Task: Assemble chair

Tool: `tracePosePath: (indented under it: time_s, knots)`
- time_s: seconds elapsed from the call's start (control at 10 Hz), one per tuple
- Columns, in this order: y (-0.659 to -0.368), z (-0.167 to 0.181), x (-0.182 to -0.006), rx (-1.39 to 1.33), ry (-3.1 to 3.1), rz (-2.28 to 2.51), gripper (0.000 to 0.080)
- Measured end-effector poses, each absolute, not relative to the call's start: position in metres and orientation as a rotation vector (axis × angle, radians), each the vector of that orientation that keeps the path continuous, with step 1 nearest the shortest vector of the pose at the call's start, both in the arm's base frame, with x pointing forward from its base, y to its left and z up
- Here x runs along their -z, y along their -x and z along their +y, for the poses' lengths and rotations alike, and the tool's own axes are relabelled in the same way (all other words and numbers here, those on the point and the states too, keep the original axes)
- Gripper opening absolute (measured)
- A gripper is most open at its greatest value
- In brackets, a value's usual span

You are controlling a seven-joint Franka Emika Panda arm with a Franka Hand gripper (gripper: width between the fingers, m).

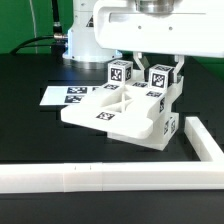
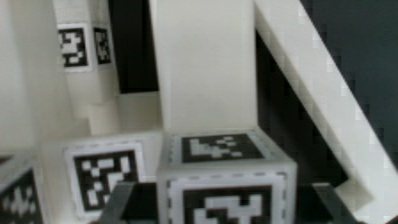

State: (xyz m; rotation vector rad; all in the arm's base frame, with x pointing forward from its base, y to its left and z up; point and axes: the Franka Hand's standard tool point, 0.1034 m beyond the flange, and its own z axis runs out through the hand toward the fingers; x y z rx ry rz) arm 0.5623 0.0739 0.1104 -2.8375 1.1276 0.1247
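The chair (image 1: 112,108) lies partly joined in the middle of the table: glossy white pieces with an X-braced panel lying flat and tagged bar ends sticking up. My gripper (image 1: 160,66) comes down from above onto the bar end (image 1: 158,78) at the exterior view's right. In the wrist view the dark fingers of my gripper (image 2: 226,205) sit on either side of this tagged bar (image 2: 217,150) and are shut on it. A second tagged bar end (image 2: 102,168) stands beside it. The bar's long white body (image 2: 196,70) runs away from the camera.
The marker board (image 1: 58,96) lies flat behind the chair at the exterior view's left. The long white L-shaped rail (image 1: 95,178) runs along the front and turns back at the right (image 1: 205,140). The robot's base (image 1: 88,35) stands at the back.
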Motion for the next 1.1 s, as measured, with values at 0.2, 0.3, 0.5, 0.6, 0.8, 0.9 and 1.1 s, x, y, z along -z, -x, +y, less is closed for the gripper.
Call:
tracePosePath:
  time_s: [0.2,0.3,0.5,0.6,0.8,0.9,1.1]
  knots:
    - [-0.5627,0.0739,-0.1106,-0.131,2.763,1.312,0.0287]
    - [-0.5629,0.0738,-0.1107,-0.133,2.733,1.375,0.0287]
    - [-0.5638,0.0738,-0.1109,-0.137,2.605,1.614,0.0287]
    - [-0.5645,0.0737,-0.111,-0.13,2.517,1.752,0.0287]
    - [-0.565,0.0787,-0.1111,-0.129,2.375,1.95,0.0287]
    - [-0.5664,0.0805,-0.1113,-0.121,2.318,2.016,0.0287]
    - [-0.5665,0.0804,-0.1114,-0.127,2.202,2.146,0.0287]
